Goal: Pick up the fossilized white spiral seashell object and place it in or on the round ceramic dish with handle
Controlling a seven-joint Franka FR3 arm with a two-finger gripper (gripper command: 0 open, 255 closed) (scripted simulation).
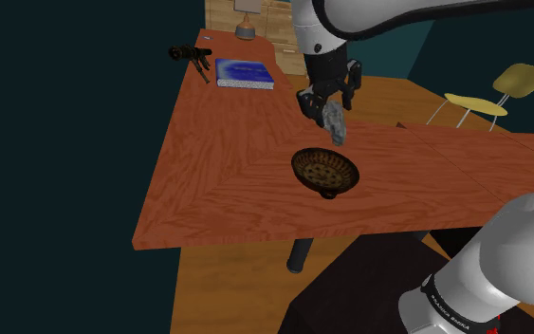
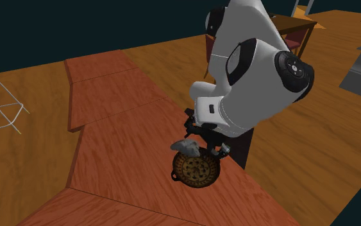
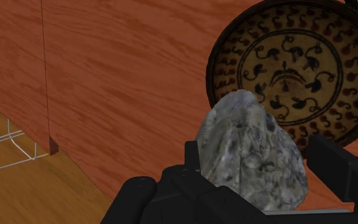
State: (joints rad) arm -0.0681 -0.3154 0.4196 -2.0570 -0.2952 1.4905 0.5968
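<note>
Shell [image 1: 335,121], grey and mottled, is clasped in the hand [image 1: 331,108] and held clear of the table [image 1: 217,161], close above the far rim of the patterned dish [image 1: 324,173]. In the wrist view the fingertips are on either side of the shell, and the dish is cut off at the edge.

Reddish wood-grain table [image 1: 217,161], L-shaped. A round brown patterned dish [image 1: 324,172] stood near the bend. A blue book [image 1: 245,73], a small dark object [image 1: 191,54] and a grey domed object [image 1: 245,31] rested at the far end, well apart from the dish.
</note>
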